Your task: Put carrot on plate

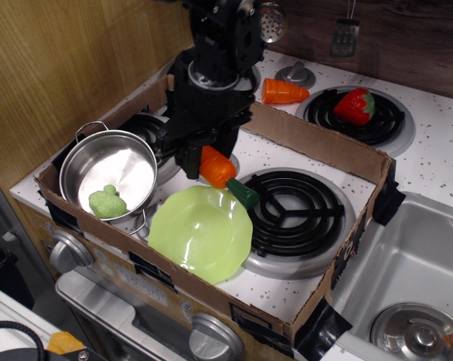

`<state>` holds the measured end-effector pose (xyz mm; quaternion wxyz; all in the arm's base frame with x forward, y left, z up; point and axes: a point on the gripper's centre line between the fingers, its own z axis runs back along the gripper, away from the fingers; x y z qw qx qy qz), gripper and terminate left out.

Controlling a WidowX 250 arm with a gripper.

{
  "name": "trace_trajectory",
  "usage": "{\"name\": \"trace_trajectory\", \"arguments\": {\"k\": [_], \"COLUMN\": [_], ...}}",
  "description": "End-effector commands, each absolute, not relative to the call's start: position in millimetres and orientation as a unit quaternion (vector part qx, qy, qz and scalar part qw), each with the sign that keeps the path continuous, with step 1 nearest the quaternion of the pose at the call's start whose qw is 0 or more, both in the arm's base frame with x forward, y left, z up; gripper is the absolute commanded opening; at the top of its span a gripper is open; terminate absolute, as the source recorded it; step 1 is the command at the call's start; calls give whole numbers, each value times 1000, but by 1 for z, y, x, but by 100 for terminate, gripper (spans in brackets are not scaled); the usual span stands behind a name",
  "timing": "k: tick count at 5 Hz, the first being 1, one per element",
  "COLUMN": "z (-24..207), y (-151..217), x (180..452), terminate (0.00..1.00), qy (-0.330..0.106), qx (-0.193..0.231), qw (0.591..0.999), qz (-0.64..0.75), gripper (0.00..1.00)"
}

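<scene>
carrot (225, 174) is in the air, clamped at its fat orange end by the gripper (206, 159); jaws closed on it, one on each side. long axis runs tilted: orange body up-left inside the jaws, dark green stem end pointing down-right, hanging just over the far rim of the plate (201, 232).

key relation: the plate centre lies toward the camera and slightly left of the carrot, and lower. only the stem tip overlaps the scalloped edge now; most of the body looks short of the plate, over the white top and round knob behind the plate.

my read: needs a short shift toward the near edge plus a drop before release, else the carrot could tip off the rim onto the burner grate.

room: steel pot (110, 173) with a green toy (107, 202) inside sits just left of the plate, touching or nearly so. cardboard wall (211, 289) runs close along the plate's near side, so little overshoot margin there. the right side over the burner is open. stubby orange cone (284, 92) and strawberry (355, 106) are well apart, behind the box.
</scene>
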<state>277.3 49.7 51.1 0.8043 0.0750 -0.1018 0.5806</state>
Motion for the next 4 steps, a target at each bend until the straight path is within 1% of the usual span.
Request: {"name": "trace_trajectory", "arguments": {"k": [1, 3, 4], "z": [50, 50, 55], "y": [40, 34, 37], "x": [258, 249, 249], "terminate": [0, 0, 0], "qy": [-161, -186, -192], "qx": [63, 63, 61], "qw": [754, 739, 749], "qz": [633, 644, 631], "gripper": [0, 0, 100]}}
